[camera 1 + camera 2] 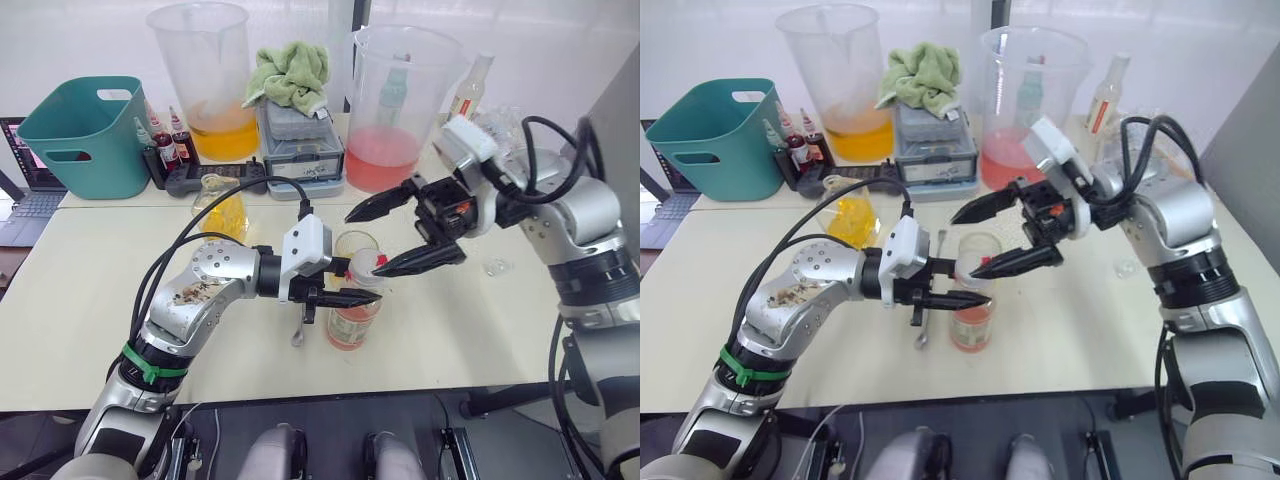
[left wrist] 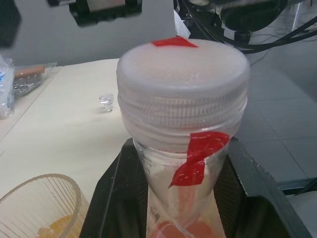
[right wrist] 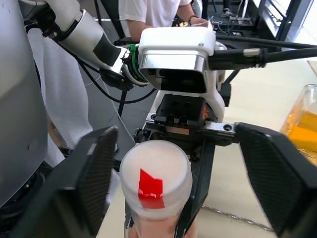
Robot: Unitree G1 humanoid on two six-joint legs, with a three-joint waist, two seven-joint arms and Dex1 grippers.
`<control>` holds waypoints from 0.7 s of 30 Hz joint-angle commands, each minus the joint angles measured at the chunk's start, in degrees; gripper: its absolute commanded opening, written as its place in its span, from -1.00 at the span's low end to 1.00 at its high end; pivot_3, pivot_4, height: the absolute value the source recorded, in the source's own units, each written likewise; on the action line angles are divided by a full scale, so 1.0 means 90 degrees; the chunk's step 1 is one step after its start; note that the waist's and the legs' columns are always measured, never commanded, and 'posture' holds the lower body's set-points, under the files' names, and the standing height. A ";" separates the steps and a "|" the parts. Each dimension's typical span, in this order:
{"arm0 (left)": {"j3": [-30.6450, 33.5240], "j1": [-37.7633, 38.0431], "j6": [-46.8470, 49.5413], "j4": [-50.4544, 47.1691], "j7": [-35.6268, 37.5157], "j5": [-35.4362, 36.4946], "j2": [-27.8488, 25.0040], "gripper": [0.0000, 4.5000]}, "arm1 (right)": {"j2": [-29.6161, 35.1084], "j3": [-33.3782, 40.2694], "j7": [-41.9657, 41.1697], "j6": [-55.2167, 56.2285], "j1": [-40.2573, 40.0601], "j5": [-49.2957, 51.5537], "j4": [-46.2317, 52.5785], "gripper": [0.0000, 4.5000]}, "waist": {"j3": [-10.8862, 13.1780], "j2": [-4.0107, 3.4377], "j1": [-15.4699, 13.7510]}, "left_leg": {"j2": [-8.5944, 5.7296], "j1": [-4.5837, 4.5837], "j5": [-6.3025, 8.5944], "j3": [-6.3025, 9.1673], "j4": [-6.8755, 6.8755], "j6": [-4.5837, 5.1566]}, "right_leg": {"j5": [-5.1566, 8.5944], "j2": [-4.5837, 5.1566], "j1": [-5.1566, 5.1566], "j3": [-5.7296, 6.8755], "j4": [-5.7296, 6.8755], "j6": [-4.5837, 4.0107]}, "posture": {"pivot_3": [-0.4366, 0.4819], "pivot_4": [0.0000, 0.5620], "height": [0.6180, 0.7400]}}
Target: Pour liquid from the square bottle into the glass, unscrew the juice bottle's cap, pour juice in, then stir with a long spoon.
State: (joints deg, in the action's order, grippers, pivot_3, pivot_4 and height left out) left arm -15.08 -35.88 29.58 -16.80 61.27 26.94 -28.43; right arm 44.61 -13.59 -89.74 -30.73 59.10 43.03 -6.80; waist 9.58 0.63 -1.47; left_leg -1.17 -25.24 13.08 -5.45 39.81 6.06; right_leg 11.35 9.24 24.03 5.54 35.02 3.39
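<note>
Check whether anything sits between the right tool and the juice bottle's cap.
Nothing visible does. The open right tool straddles the whitish, red-taped screw cap of the clear plastic juice bottle, which the left tool grips below the neck.

1. Looks like a robotics lab / test room set up w/ a mock drinks station, not a real kitchen.
2. Plain cream surface (image 1: 90, 300) against a white wall; two big measuring jugs (image 1: 203, 80) w/ coloured liquid.
3. Laptop (image 1: 25, 180) at the surface edge, teal bin (image 1: 85, 135), grey parts box (image 1: 300, 150) w/ a green cloth (image 1: 290, 70) on top.
4. Person in a white top (image 3: 153, 12) nearby.
</note>
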 commanded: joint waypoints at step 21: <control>-0.0277 -0.0095 -0.0103 0.0515 0.0124 -0.0215 0.0261 -0.43 | 0.0072 0.2060 0.4021 -0.1378 -0.2832 0.0485 0.3967 0.74 | -0.0001 0.0001 -0.0125 | -0.0004 0.0000 0.0004 -0.0003 0.0005 -0.0010 | -0.0002 0.0013 -0.0003 0.0004 -0.0006 0.0003 | -0.05 -0.47 1.00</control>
State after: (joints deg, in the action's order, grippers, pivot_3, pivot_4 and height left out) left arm -15.60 -37.27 28.50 -12.90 61.93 26.58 -26.08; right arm 45.30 3.20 -54.47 -43.05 33.86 46.40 27.24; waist 9.58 0.64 -2.60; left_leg -1.20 -25.24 13.12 -5.47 39.85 5.98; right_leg 11.33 9.35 24.00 5.58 34.96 3.42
